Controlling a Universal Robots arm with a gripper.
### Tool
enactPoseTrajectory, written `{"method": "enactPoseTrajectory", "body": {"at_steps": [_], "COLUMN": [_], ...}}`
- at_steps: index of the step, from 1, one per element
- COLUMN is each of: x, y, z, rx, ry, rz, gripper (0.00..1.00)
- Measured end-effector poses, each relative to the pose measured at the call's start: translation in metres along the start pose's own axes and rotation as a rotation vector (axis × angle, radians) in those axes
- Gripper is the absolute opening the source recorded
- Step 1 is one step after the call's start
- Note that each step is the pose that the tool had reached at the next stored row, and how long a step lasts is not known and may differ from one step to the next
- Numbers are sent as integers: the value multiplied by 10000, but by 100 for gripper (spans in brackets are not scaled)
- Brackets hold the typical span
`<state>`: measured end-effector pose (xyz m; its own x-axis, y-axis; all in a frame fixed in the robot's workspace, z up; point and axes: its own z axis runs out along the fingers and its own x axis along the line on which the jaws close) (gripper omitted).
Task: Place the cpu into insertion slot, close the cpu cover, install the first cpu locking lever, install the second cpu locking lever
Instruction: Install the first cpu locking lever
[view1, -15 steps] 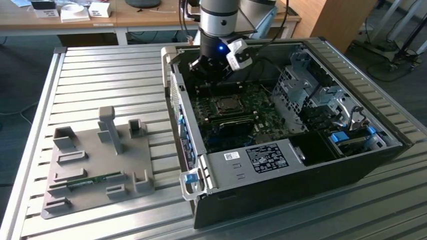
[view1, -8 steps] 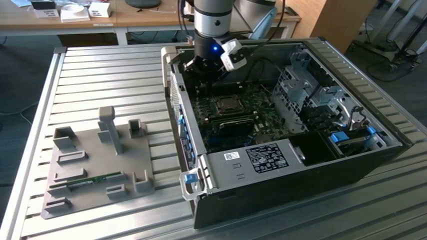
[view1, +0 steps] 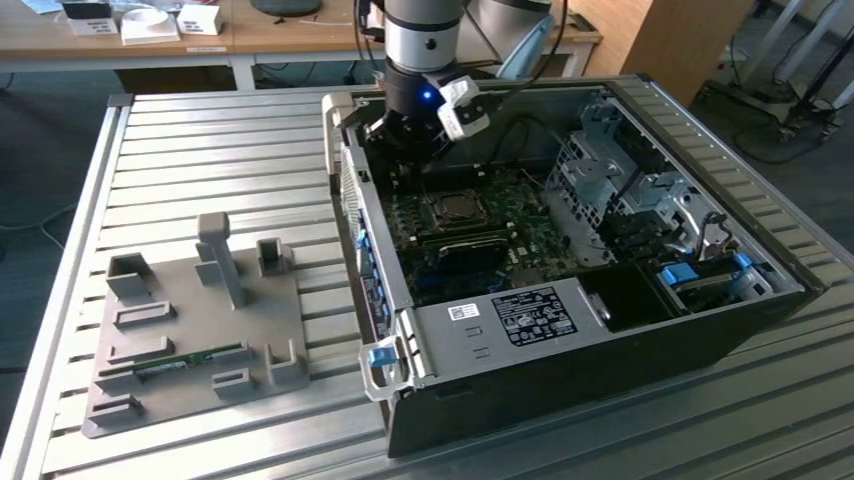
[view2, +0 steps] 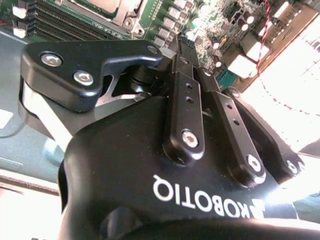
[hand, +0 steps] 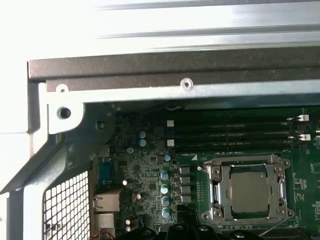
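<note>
Nearest item: my gripper (view2: 184, 50), black, hanging over the far-left corner of the board and touching nothing; it is pressed together. Item one, the cpu (hand: 248, 188): a flat square chip with a dull silver top, lying level in the insertion slot (hand: 215, 216), nearer than my gripper and a little toward the exterior view's right of it. I judge it light, stiff and thin, with a smooth top that would slip under a pinch and an underside too delicate to drag; opposite edges are the only sound places to take it. Item two, the cpu cover (hand: 250, 162): a thin silver frame that appears to lie down flat around the chip, its window showing the metal top. I judge it springy sheet metal, best pressed or lifted at the edge away from its hinge. Whether the locking levers are latched I cannot tell. Item three, memory slots (hand: 225, 131), long and dark, just beyond the socket. Item four, the green motherboard (hand: 150, 190), crowded with small capacitors. Item five, the open computer case (view1: 574, 360), lying on its side on the slatted table (view1: 227, 150). Item six, well apart at the exterior view's left, a grey fixture (view1: 187, 330) holding a green memory stick (view1: 171, 362).
</note>
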<state>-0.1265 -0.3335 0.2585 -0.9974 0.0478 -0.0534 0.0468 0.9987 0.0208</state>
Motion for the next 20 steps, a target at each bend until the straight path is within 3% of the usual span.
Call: {"method": "enactPoseTrajectory", "body": {"at_steps": [13, 20], "x": [10, 12], "y": [141, 168], "z": [8, 13], "rx": [-10, -115], "ry": [0, 5], "rz": [1, 7], "gripper": [11, 11]}}
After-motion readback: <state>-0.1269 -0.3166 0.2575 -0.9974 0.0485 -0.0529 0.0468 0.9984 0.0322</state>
